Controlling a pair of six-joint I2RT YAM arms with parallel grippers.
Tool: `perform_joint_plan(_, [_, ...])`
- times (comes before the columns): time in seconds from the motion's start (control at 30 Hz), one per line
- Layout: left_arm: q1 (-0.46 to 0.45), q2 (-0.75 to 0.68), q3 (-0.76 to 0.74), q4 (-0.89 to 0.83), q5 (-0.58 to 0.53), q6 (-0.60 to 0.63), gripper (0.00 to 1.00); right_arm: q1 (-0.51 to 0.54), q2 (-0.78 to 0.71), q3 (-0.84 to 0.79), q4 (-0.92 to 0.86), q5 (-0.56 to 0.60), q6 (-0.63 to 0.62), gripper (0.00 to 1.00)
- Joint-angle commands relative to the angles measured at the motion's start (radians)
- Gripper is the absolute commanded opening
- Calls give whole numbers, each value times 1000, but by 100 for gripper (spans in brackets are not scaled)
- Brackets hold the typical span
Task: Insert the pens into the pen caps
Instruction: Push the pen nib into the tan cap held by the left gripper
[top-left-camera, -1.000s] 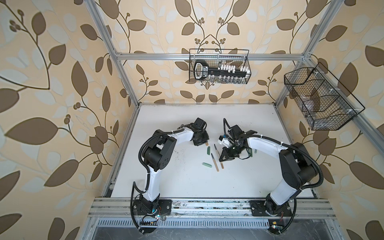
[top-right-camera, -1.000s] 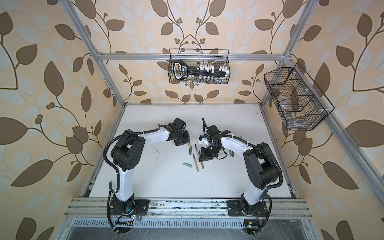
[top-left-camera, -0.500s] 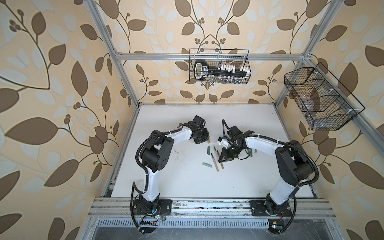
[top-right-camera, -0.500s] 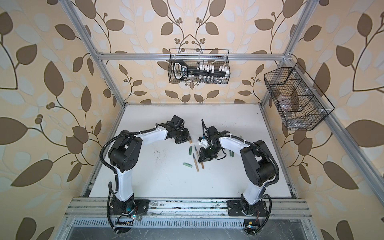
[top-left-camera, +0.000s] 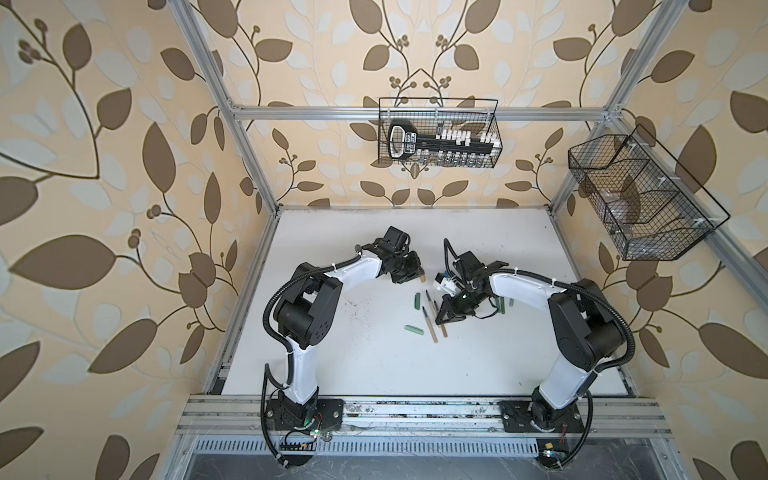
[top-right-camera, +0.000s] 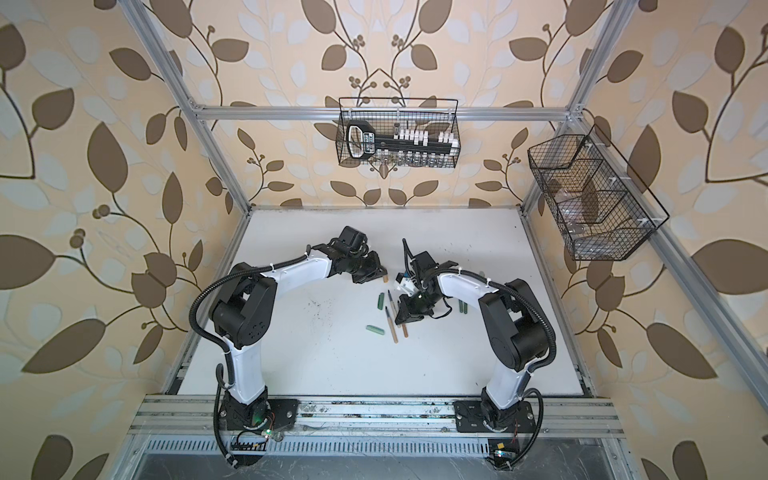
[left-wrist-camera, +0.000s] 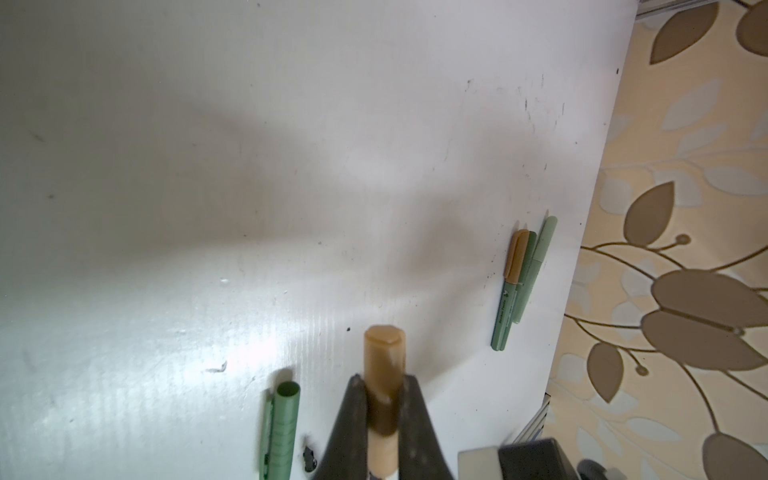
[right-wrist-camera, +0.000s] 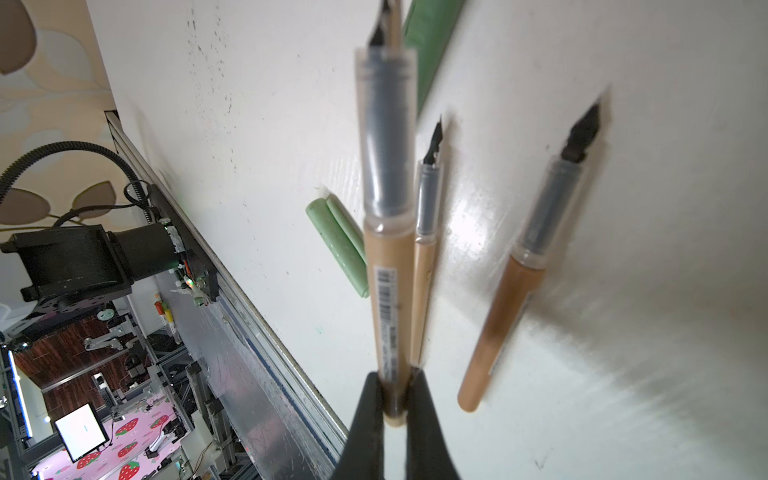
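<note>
Pinches tan pen cap between left fingers, one finger on each side of its lower half. Far end pokes out past the tips, above the counter.

Clamps tan pen by its blunt rear end between right fingers, pressed onto the barrel from both sides. Dark nib aims straight away from the fingers, barcode label faces the wrist camera, barrel raised off the counter.

Counts:
- Uncapped pens: three, all tan. One gripped, plus first lying pen and second lying pen flat on the counter, roughly parallel, nibs the same way.
- Loose caps: three. Tan one pinched; dark green cap flat just beside the left fingers, open mouth showing; pale mint cap flat beside the lying pens.
- Capped pens: three, touching side by side near the counter edge, well apart from both sets of fingers. One tan cap on a green barrel, one dark green, one pale green.
</note>
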Motion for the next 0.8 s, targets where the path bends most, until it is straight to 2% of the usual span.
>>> perform_joint_plan(0.0, [-4, -62, 7, 27, 40, 29, 6, -1, 11, 30, 17, -27, 4, 4])
perform_joint_plan(0.77, [-22, -101, -39, 45, 18, 42, 5, -38, 10, 53, 44, -70, 25, 3])
